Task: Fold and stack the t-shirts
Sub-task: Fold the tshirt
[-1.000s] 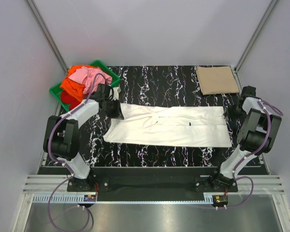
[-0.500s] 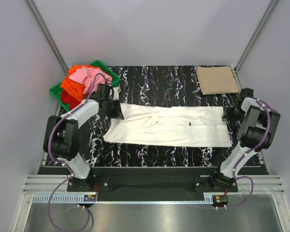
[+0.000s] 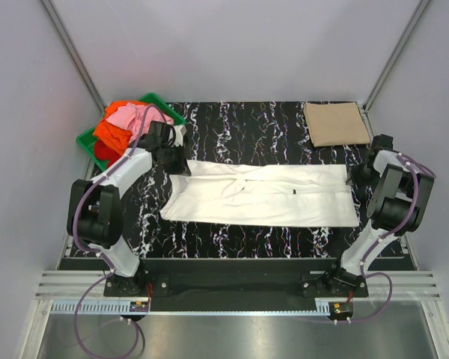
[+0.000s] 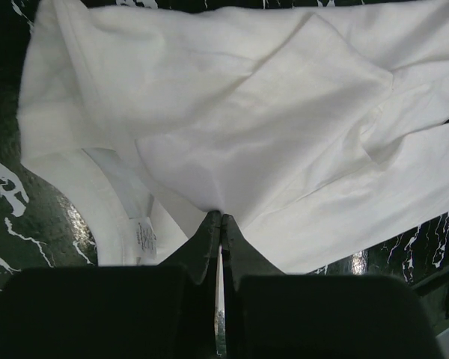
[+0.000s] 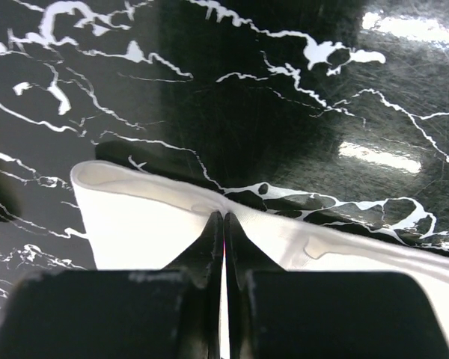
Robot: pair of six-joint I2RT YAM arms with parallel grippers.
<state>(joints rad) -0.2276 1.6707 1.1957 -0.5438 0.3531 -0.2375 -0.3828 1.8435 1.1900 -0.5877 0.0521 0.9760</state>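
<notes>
A white t-shirt (image 3: 262,196) lies spread lengthwise across the black marble table (image 3: 247,123). My left gripper (image 3: 178,162) is shut on its far left corner; in the left wrist view the fingertips (image 4: 221,217) pinch a fold of white cloth (image 4: 232,127). My right gripper (image 3: 352,176) is shut on the shirt's far right edge, and in the right wrist view the closed tips (image 5: 224,215) bite the white hem (image 5: 135,217). A tan t-shirt (image 3: 335,123) lies folded at the far right. Pink, orange and red t-shirts (image 3: 123,123) are heaped at the far left.
The heap of coloured tees sits in a green crate (image 3: 84,139) at the table's far left corner, just behind my left arm. Grey walls close in the table on three sides. The arm bases stand at the near edge.
My right gripper has closed on the shirt's far right edge. My left gripper, still shut, has drawn the shirt's far left corner a little back.
</notes>
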